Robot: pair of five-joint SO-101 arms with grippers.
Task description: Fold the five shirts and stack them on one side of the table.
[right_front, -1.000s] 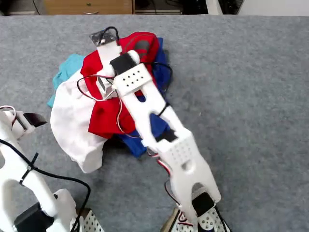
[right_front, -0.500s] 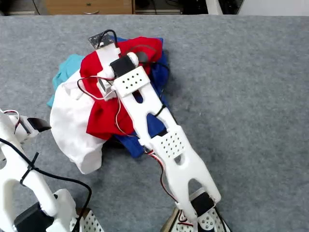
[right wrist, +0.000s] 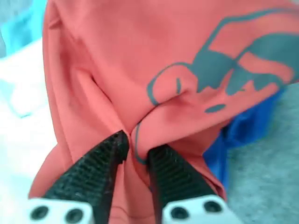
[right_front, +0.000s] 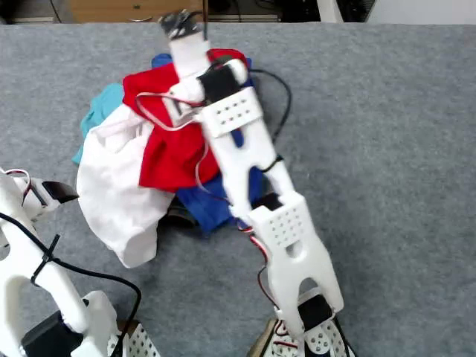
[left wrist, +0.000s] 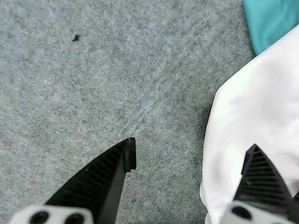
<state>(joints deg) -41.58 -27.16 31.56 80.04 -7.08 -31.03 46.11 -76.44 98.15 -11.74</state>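
Note:
A heap of shirts lies left of the table's middle: a red shirt on top, a white shirt to its left, a teal shirt behind and a blue shirt underneath. My right arm stretches over the heap. Its gripper is shut on a pinched fold of the red shirt, with the blue shirt beside it. My left gripper stands open low over the grey table at the white shirt's edge. In the left wrist view this gripper has one finger over the white shirt, and the teal shirt lies beyond.
The grey felt table is bare across its whole right half and along the near edge. Both arm bases stand at the near edge, and the right arm's black cable loops out beside the heap. Wooden furniture runs behind the far edge.
My right gripper has moved toward the far edge with the red shirt, drawing it up and back off the white one. More blue shirt shows. The left arm has barely moved.

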